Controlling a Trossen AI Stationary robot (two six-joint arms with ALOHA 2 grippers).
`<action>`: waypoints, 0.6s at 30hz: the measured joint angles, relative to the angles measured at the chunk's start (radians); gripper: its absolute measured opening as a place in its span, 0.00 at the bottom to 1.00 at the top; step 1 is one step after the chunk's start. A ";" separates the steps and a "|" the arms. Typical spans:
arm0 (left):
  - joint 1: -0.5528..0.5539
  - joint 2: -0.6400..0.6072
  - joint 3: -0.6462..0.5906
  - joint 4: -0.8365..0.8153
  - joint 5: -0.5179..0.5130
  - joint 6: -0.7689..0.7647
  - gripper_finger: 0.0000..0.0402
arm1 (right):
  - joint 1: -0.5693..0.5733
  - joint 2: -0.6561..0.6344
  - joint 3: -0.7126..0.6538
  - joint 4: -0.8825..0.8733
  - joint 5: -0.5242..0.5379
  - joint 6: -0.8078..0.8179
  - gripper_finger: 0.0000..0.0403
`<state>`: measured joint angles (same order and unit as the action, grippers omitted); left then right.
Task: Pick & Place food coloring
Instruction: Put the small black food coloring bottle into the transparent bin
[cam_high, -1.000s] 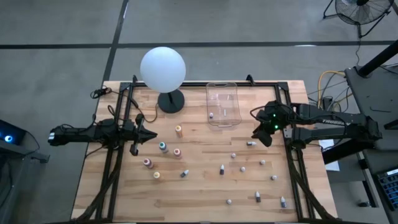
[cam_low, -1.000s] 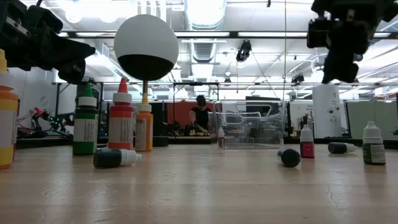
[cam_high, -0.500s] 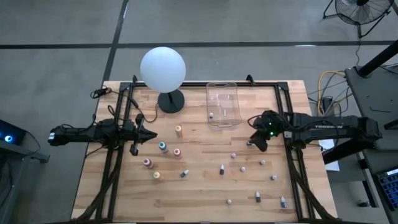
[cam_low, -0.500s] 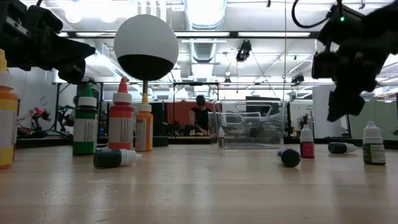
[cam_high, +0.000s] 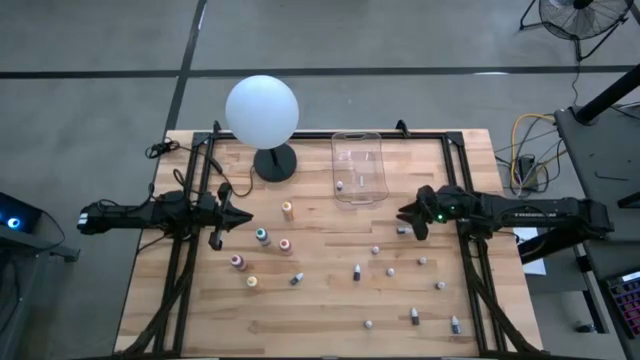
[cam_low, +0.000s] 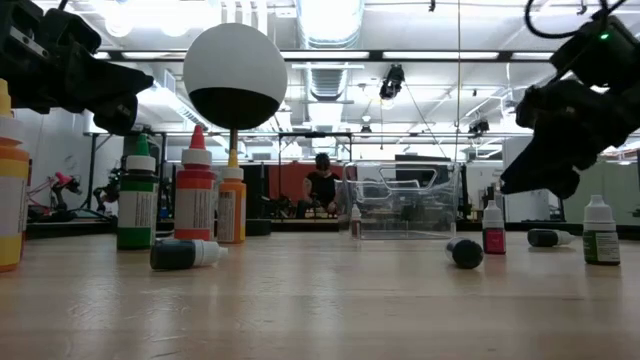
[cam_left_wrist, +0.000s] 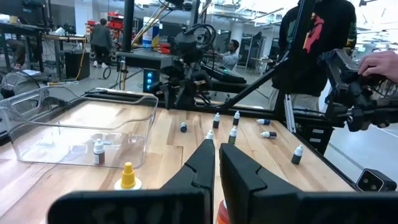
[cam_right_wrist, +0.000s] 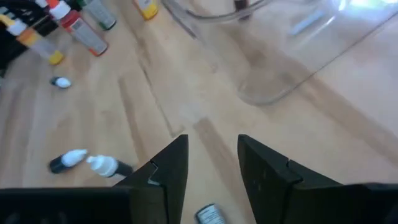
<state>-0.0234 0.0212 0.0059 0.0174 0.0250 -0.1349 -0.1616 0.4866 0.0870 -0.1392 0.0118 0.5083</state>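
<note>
Two grippers frame the scene: left gripper (cam_high: 243, 215) waits, fingers shut and empty, at the counter's (cam_high: 320, 310) left edge. Right gripper (cam_right_wrist: 211, 165), jaws parted and empty, descends over a lying dropper bottle (cam_high: 403, 231) near the clear bin (cam_high: 357, 166); centring both fingers about its body would seat it. Bottle half cut off in the wrist view; colour unclear.

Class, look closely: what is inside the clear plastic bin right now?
One small dark-and-white dropper bottle stands upright inside the clear bin. Its walls are see-through, so nothing else seems hidden inside.
</note>
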 joint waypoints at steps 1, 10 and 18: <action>0.000 0.000 0.000 0.000 0.000 0.000 0.00 | 0.013 -0.020 -0.009 0.000 0.024 -0.015 0.30; 0.000 0.002 0.000 0.004 0.000 0.000 0.00 | 0.140 -0.114 -0.028 0.013 0.043 -0.208 0.26; 0.000 0.003 0.000 0.005 0.000 0.000 0.00 | 0.179 -0.109 -0.009 -0.001 0.013 -0.287 0.27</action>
<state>-0.0234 0.0238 0.0060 0.0223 0.0250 -0.1345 0.0177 0.3778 0.0778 -0.1401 0.0247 0.2216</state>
